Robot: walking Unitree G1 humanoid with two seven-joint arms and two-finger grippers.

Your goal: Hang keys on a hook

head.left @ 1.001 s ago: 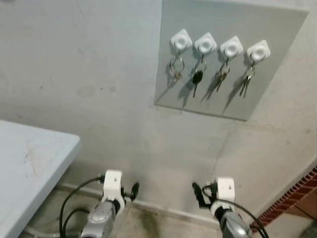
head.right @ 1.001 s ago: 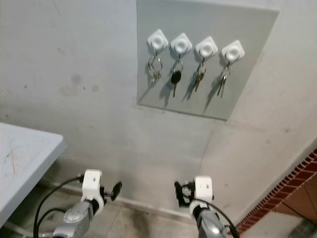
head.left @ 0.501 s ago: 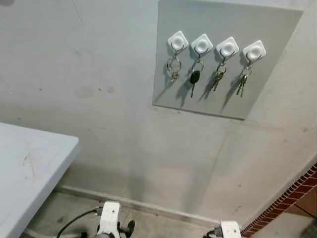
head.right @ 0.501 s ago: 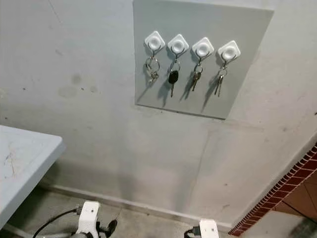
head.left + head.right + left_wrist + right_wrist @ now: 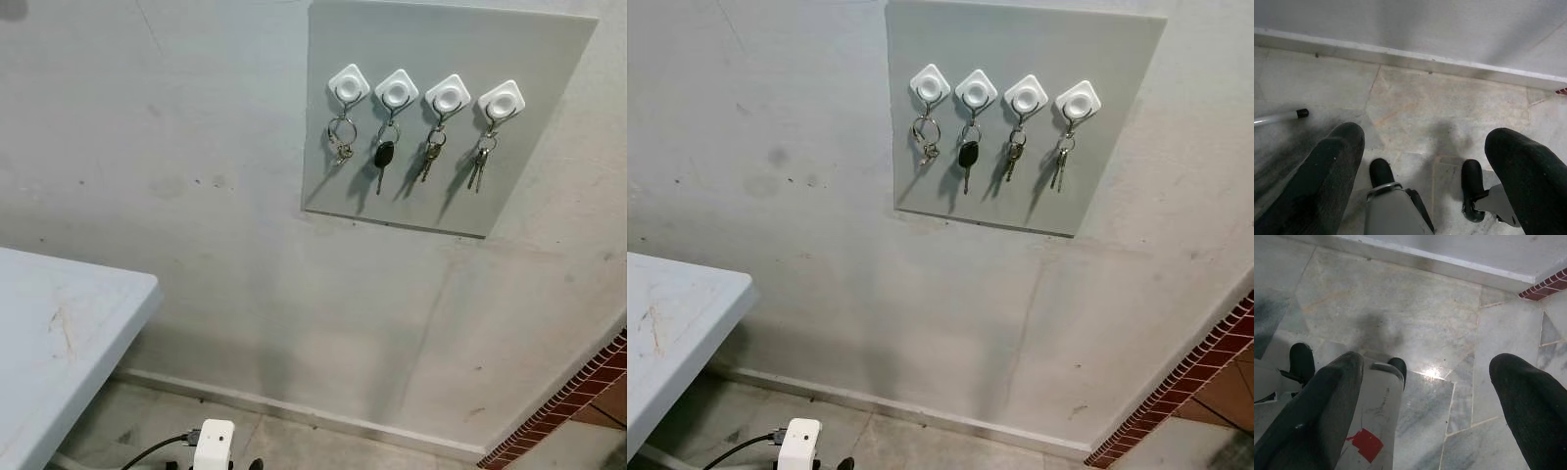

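A grey board [image 5: 509,186] is fixed to a pale, stained plaster wall [image 5: 176,196]; along its upper edge sit four white hooks [image 5: 396,90], each carrying a set of keys [image 5: 384,157]; the second set from the left has a black head. A white table [image 5: 49,343] juts in at the lower left; red brick [image 5: 578,401] shows at the lower right. Below, over a marble floor [image 5: 1415,318], the left gripper [image 5: 1425,166] and right gripper [image 5: 1425,396] hang with fingers spread apart, holding nothing.
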